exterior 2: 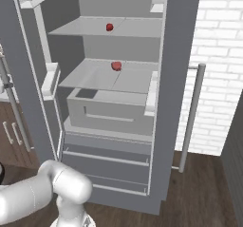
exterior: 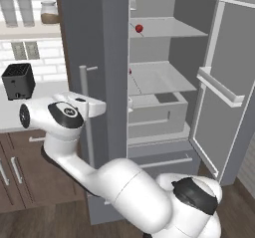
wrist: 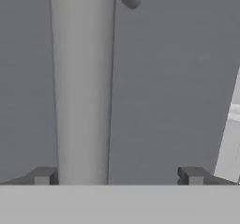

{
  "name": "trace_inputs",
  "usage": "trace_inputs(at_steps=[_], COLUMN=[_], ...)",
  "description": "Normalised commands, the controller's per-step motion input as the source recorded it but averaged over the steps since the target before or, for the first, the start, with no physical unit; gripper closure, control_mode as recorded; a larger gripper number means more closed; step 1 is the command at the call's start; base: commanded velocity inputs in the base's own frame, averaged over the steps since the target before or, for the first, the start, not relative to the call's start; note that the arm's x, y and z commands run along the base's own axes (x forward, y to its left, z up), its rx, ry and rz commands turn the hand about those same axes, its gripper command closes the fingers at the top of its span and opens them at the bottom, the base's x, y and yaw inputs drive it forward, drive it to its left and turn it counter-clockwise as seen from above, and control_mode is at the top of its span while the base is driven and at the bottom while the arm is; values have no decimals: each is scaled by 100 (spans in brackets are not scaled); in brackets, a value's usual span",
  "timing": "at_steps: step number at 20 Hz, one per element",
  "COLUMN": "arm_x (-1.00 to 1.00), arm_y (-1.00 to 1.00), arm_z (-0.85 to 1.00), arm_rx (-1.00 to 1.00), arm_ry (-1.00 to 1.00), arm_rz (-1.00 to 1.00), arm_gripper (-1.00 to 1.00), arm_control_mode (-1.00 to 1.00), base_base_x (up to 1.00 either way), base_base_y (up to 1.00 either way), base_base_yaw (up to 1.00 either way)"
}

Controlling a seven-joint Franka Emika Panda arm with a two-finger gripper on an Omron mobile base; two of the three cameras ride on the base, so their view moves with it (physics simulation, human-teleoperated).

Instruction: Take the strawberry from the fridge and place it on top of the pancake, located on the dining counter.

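Sitting on fridge (exterior 2: 182, 79) shelf, strawberry (exterior 2: 116, 66), axis unclear

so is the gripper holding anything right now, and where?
Nothing held. The gripper is open, its fingertips apart beside the fridge's door handle, not clamped on it.

Inside the open fridge (exterior 2: 95, 3), the upper shelf (exterior 2: 137, 29) carries one small red fruit (exterior 2: 109, 27) near its middle. The middle shelf (exterior 2: 128, 81) below carries a second small red fruit, the strawberry (exterior 2: 116, 66), toward the back. Under that shelf sits a pale grey drawer bin (exterior 2: 109, 109). Beside the fridge, a white bench (exterior: 20, 110) carries a black toaster (exterior: 19, 81).
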Motion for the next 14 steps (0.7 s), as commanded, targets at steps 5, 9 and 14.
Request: trace_inputs(at_steps=[5,9,14], arm_x=[51,42,4], arm_y=[31,48,30], arm_z=[0,0,0], arm_rx=[0,0,0], arm_ry=[0,0,1], arm_rz=[-4,-20,-32], arm_gripper=[-100,-100,-100], arm_control_mode=[-100,-100,-100], base_base_x=[0,0,0], base_base_y=[0,0,0], base_base_yaw=[0,0,0])
